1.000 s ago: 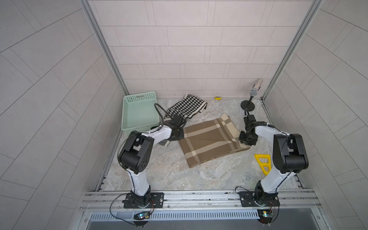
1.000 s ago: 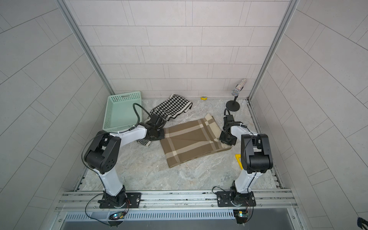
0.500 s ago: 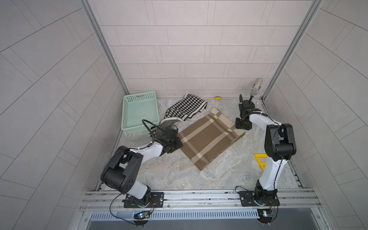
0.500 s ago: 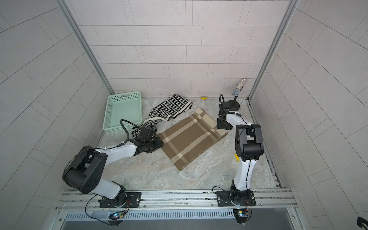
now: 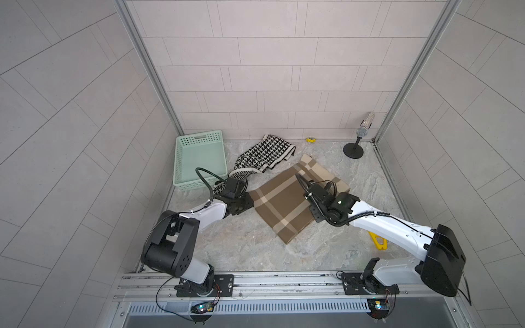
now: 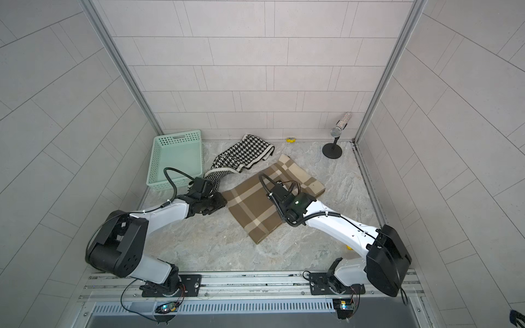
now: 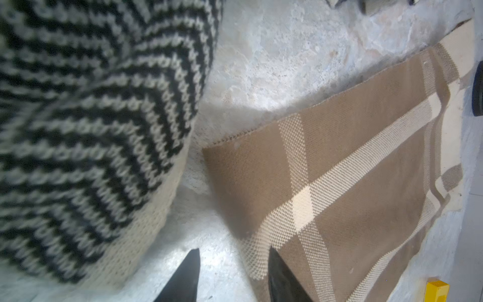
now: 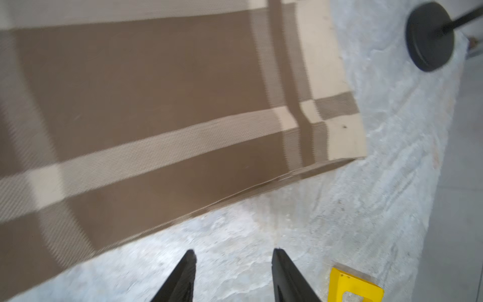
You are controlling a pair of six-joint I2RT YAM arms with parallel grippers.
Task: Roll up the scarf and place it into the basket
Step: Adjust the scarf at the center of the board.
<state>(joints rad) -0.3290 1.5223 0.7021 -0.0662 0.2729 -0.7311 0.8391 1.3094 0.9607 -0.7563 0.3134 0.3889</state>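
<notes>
the brown plaid scarf (image 5: 278,207) lies flat and unrolled at mid-frame in a top view, apparently spread out for rolling. the left gripper (image 7: 233,251) and right gripper (image 8: 232,252) flank its edges, jaws parted and empty. the mint basket (image 5: 199,137) sits empty, upper left of it. no writing is legible.

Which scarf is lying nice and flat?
The brown plaid scarf, spread smooth in the middle. The black-and-white houndstooth scarf behind it is bunched and wavy, with one end trailing near the green basket.
</notes>
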